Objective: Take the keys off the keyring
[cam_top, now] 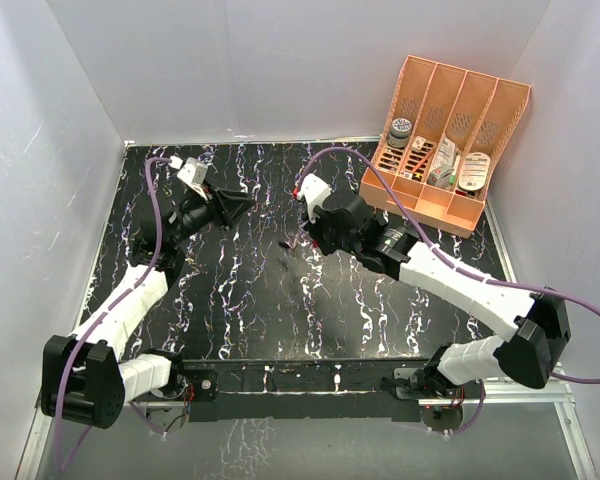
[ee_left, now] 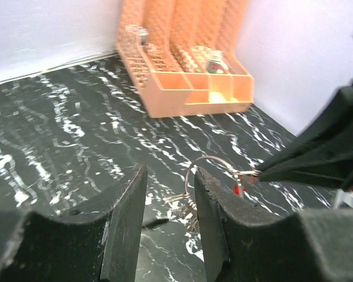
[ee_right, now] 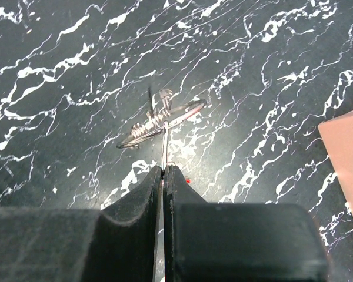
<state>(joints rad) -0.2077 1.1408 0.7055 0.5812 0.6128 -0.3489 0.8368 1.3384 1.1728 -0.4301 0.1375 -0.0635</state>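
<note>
The keyring (ee_left: pixel 208 157) is a thin wire loop standing on edge over the black marbled table, and my right gripper (ee_right: pixel 163 168) is shut on its near end. The silvery keys (ee_left: pixel 190 210) hang bunched at the loop's far end, well above the tabletop. A small red piece (ee_left: pixel 237 188) shows just below the right fingertips. My left gripper (ee_left: pixel 170 173) is open a moderate gap, and the keys appear through that gap, beyond the fingertips and untouched. In the top view the left gripper (cam_top: pixel 248 207) sits left of the keyring (cam_top: pixel 290 243), with the right gripper (cam_top: pixel 300 238) beside the ring.
An orange organiser (cam_top: pixel 445 205) with several compartments of small items stands at the back right, also in the left wrist view (ee_left: pixel 188 100). White walls enclose the table on three sides.
</note>
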